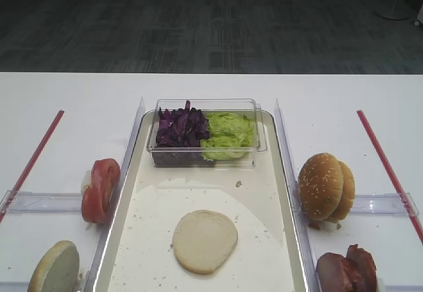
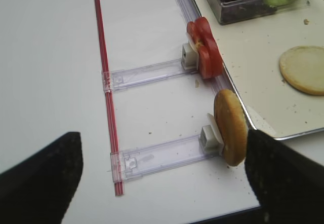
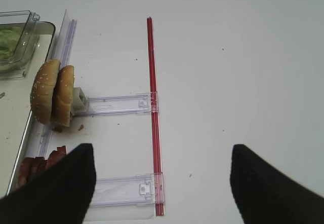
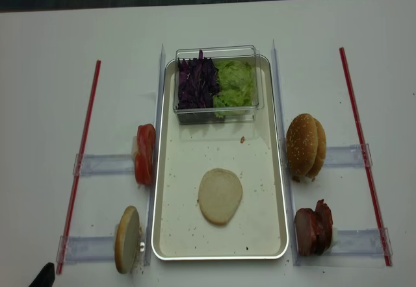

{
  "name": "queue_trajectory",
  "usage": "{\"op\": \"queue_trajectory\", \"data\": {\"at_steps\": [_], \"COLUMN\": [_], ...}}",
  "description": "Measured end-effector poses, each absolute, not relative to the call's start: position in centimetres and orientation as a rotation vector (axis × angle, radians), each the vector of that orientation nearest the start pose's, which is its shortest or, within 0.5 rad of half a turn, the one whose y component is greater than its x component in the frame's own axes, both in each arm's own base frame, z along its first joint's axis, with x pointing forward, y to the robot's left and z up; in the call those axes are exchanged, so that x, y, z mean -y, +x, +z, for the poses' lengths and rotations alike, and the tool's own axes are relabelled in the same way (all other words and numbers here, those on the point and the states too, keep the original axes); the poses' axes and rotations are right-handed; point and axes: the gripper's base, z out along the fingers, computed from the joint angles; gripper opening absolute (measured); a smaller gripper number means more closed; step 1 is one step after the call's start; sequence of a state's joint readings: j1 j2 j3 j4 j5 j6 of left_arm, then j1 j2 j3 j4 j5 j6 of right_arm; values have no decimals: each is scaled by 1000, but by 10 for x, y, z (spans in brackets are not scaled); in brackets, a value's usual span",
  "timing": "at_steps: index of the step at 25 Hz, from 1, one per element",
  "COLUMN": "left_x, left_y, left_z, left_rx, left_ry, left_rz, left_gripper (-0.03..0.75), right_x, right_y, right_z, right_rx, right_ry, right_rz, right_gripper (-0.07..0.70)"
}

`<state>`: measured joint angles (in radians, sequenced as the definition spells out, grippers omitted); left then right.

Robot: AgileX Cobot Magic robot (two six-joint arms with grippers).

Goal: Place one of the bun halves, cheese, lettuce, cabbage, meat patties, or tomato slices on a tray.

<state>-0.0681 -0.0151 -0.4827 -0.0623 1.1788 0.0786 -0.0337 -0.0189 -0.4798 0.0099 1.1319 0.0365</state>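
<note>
While one pale bun half (image 4: 220, 195) lies flat, cut face up, on the floor of the tray (image 4: 270, 163) toward its near end, a second bun half (image 4: 127, 239) is seen standing on edge outside the tray's near left corner. One clear tub (image 4: 218, 83) is set at the tray's far end, holding one heap of cabbage (image 4: 196, 84) on its left and one heap of lettuce (image 4: 234, 84) on its right. One stack of tomato slices (image 4: 144, 154) is stood against the tray's left rim. Two sesame buns (image 4: 306, 146) are stood upright beside the right rim, and the meat patties (image 4: 314, 227), whose count cannot be told, are near the right near corner. Two red strips (image 4: 82, 159) are laid on the white worktop (image 4: 52, 66), one on each side. The left gripper (image 2: 162, 181) is spread wide and grasps nothing; the right gripper (image 3: 159, 181) is likewise released and bare.
</note>
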Motion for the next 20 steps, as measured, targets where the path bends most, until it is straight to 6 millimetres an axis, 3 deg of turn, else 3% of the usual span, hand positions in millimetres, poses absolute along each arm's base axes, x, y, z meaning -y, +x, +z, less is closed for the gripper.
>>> {"op": "queue_trajectory", "data": {"at_steps": [20], "left_x": [4], "left_y": [-11], "left_z": [263], "left_rx": [-2157], "left_ry": [166], "left_rz": [-70], "left_gripper": [599], "right_x": [-1], "right_y": [-9], "right_z": [266], "right_rx": [-2115], "right_ry": [73], "right_rz": [14], "right_gripper": [571]}}
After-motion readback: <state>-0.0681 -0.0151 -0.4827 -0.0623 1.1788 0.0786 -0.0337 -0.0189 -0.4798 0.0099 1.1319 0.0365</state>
